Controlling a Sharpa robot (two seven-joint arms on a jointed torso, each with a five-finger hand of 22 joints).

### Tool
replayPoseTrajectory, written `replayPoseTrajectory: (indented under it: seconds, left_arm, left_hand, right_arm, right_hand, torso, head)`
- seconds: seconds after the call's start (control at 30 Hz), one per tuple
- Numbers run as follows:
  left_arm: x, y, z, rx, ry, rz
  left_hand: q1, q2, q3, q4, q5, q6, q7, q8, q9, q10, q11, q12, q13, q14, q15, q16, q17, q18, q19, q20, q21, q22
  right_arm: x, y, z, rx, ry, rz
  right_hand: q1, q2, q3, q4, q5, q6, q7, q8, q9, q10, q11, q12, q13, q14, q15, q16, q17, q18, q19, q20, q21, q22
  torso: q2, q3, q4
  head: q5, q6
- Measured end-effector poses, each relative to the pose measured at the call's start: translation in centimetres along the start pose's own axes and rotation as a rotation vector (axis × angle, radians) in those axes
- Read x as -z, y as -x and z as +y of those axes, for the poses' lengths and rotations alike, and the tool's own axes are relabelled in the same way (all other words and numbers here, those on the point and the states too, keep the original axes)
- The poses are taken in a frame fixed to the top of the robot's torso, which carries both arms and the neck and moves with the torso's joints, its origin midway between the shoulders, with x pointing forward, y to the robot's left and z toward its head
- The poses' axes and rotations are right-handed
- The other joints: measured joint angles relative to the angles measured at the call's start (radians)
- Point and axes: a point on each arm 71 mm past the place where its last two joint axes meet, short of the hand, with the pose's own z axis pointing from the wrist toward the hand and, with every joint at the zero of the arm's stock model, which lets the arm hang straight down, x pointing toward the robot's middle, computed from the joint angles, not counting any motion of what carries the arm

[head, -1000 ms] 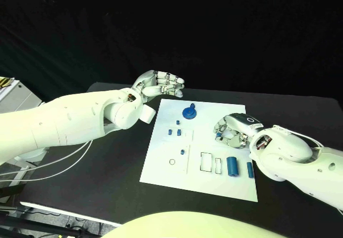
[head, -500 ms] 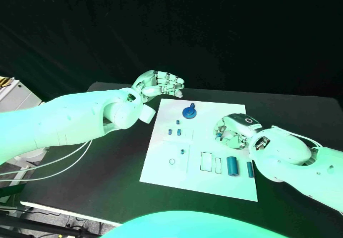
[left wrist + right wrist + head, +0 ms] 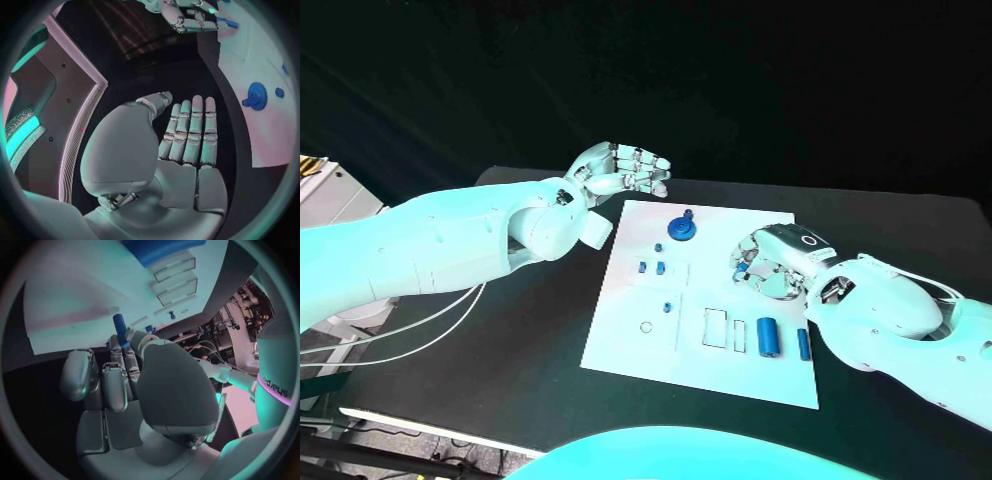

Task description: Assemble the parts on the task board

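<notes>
Right hand (image 3: 769,268) pinches a small blue peg (image 3: 119,323) in its fingertips, low over the right side of the task board (image 3: 635,310). I judge the thin peg could slip or tilt if it meets its hole off-centre. Left hand (image 3: 620,172) waits beyond the far left corner, fingers together, holding nothing. No label is readable on the board.

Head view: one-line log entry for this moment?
left hand: empty, beyond board | right hand: pinching small blue cylindrical peg over white task board | blue gear: on board
</notes>
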Motion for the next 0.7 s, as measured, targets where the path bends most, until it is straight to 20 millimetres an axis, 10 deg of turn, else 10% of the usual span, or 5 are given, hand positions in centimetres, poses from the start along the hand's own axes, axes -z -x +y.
replayPoseTrajectory:
  seconds: [0.3, 0.7]
  left_arm:
    - [-0.1, 0.1, 0.1, -0.002, 0.000, -0.004]
    - [-0.5, -0.2, 0.1, -0.001, -0.002, 0.001]
  left_hand:
    - [0.000, 0.000, 0.000, 0.000, 0.000, 0.000, 0.000, 0.000, 0.000, 0.000, 0.000, 0.000, 0.000, 0.000, 0.000, 0.000, 0.000, 0.000, 0.000, 0.000, 0.000, -0.001]
    - [0.000, 0.000, 0.000, 0.000, 0.000, 0.000, 0.000, 0.000, 0.000, 0.000, 0.000, 0.000, 0.000, 0.000, 0.000, 0.000, 0.000, 0.000, 0.000, 0.000, 0.000, -0.001]
  right_arm:
    - [0.4, 1.3, 2.4, -0.064, 0.062, -0.068]
    - [-0.5, -1.5, 10.6, -0.226, 0.241, -0.043]
  right_hand:
    - [-0.006, -0.004, 0.009, -0.009, -0.001, 0.000, 0.000, 0.000, 0.001, 0.000, 0.000, 0.000, 0.000, 0.000, 0.000, 0.000, 0.001, 0.000, 0.000, 0.000, 0.005, 0.000]
    - [-0.006, -0.004, 0.010, -0.010, 0.000, 0.000, 0.000, 0.000, 0.002, 0.000, 0.000, -0.004, 0.000, 0.000, 0.000, 0.000, -0.001, 0.000, 0.000, 0.000, 0.000, 0.000]
  torso:
    - [0.000, -0.0001, -0.0003]
    - [0.001, -0.0002, 0.0002]
  head:
    - [0.000, 0.004]
    - [0.005, 0.006]
